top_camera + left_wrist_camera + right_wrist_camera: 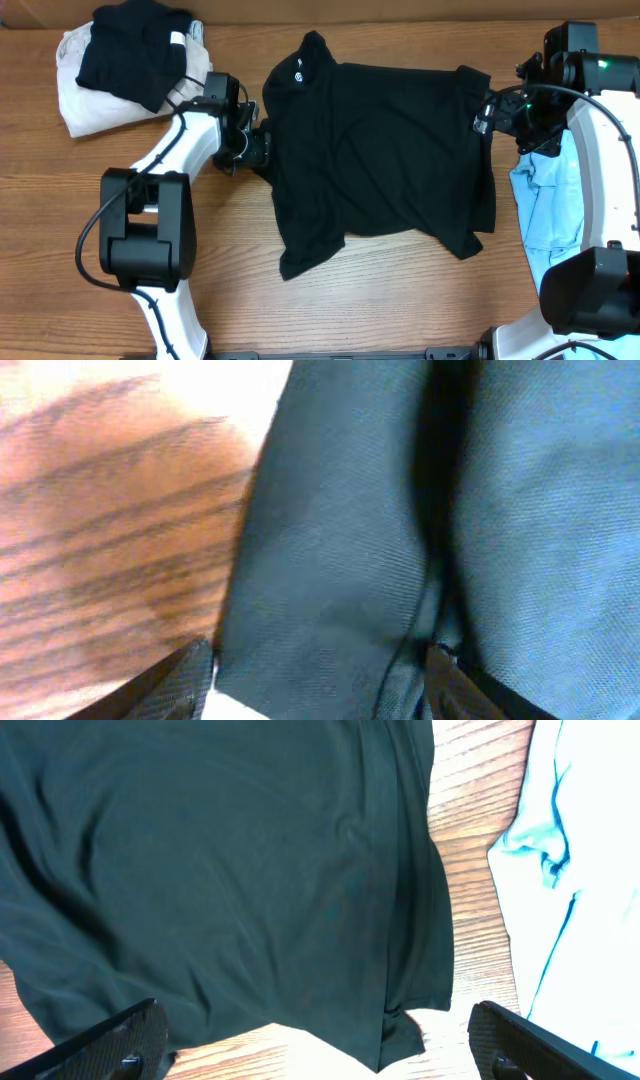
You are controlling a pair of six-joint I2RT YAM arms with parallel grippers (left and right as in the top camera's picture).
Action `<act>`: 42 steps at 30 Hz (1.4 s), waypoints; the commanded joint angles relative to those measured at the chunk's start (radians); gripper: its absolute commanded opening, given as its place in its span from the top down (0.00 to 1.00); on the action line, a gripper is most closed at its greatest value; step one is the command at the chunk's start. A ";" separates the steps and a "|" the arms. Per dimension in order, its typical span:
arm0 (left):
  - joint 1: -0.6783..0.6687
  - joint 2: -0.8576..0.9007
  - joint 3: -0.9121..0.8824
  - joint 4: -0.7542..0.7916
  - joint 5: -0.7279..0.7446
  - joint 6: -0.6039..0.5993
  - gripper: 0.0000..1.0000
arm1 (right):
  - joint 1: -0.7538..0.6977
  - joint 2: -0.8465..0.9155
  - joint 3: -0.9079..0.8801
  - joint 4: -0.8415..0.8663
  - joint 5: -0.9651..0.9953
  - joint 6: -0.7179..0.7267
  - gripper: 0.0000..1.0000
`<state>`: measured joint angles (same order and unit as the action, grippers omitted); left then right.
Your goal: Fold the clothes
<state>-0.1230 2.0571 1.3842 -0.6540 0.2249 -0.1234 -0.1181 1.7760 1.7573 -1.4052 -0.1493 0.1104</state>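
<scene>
A black T-shirt [380, 150] lies spread, somewhat rumpled, across the middle of the wooden table. My left gripper [258, 145] is at the shirt's left edge. In the left wrist view its fingers [320, 685] are apart, with the dark fabric [340, 510] lying between them, low over the cloth. My right gripper [487, 110] is at the shirt's upper right edge. In the right wrist view its fingers [315, 1045] are wide open and hold nothing, above the shirt's corner [220, 870].
A stack of folded clothes [130, 50], black on top of beige, sits at the back left. A light blue garment [545, 215] lies at the right edge, under the right arm, and also shows in the right wrist view [570, 870].
</scene>
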 commanded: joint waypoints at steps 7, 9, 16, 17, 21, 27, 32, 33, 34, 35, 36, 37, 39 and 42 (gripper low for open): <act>-0.051 0.050 -0.113 0.004 -0.122 -0.058 0.62 | -0.001 -0.001 -0.005 0.003 -0.001 -0.006 0.00; -0.050 0.050 -0.113 -0.019 -0.155 -0.065 0.68 | -0.001 -0.001 -0.005 0.003 -0.001 -0.006 0.00; -0.042 0.050 -0.089 -0.113 -0.158 -0.077 0.96 | -0.001 -0.001 -0.005 0.004 -0.002 -0.006 0.00; -0.035 0.050 -0.071 -0.144 -0.158 -0.084 0.96 | -0.001 -0.001 -0.005 0.004 -0.003 -0.006 0.00; 0.016 0.050 0.072 -0.347 -0.184 -0.103 0.96 | -0.001 -0.001 -0.005 0.010 -0.038 -0.006 0.00; 0.106 0.050 0.335 -0.669 -0.372 -0.187 0.96 | -0.001 -0.001 -0.005 0.018 -0.066 -0.006 0.00; 0.148 0.050 0.410 -0.778 -0.443 -0.151 0.96 | -0.001 -0.001 -0.005 0.023 -0.070 -0.006 0.00; 0.152 0.050 0.410 -0.783 -0.443 -0.142 0.92 | -0.001 -0.001 -0.005 0.024 -0.070 -0.006 0.00; 0.156 0.050 0.410 -0.788 -0.442 -0.140 0.75 | -0.001 -0.001 -0.005 0.031 -0.069 -0.007 0.00; 0.158 0.050 0.411 -0.794 -0.437 -0.139 0.47 | -0.001 -0.001 -0.004 0.040 -0.069 -0.015 0.00; 0.159 0.050 0.416 -0.804 -0.432 -0.140 0.17 | -0.001 -0.002 -0.001 0.043 -0.069 -0.015 0.00; 0.159 0.050 0.433 -0.827 -0.419 -0.139 0.00 | -0.001 -0.002 0.008 0.042 -0.069 -0.015 0.00; 0.158 0.050 0.500 -0.892 -0.406 -0.152 0.00 | -0.001 -0.007 0.032 0.028 -0.069 -0.014 0.00; 0.158 0.043 0.666 -0.998 -0.374 -0.175 0.00 | -0.001 -0.040 0.078 -0.019 -0.069 -0.014 0.00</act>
<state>0.0334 2.1159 1.8847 -1.5997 -0.1703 -0.2806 -0.1181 1.7760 1.7695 -1.4033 -0.2077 0.1036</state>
